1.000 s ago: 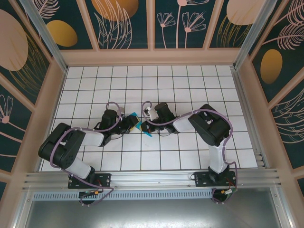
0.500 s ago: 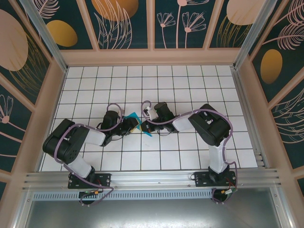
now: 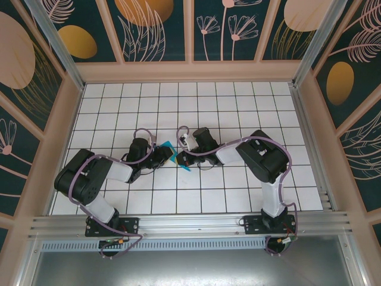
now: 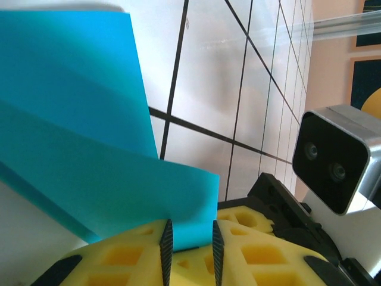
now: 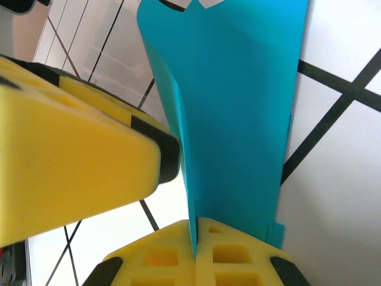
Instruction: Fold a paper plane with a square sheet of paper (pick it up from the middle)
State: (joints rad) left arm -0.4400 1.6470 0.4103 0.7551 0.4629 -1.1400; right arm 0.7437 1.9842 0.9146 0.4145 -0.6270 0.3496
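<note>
The teal-blue sheet of paper (image 3: pixel 169 146) is folded into a narrow creased shape and stands on edge between both grippers near the table's middle. My right gripper (image 5: pixel 195 223) is shut on the sheet of paper (image 5: pixel 238 119), pinching its lower fold, and the sheet rises upright from the pads. My left gripper (image 4: pixel 189 229) is open, its two black-edged fingers slightly apart, and a corner of the paper (image 4: pixel 89 149) dips into the gap. In the top view the left gripper (image 3: pixel 165 157) and the right gripper (image 3: pixel 181 158) face each other, almost touching.
White grid-tiled table (image 3: pixel 238 107) with a raised wall on three sides. The right arm's wrist camera (image 4: pixel 333 158) sits close to my left gripper. A yellow pad of the left gripper (image 5: pixel 71 173) stands right beside the paper. Free tiles lie all around the arms.
The left arm's elbow has swung up and to the right, and its gripper has edged closer to the paper. The right gripper keeps hold of the paper in the same spot.
</note>
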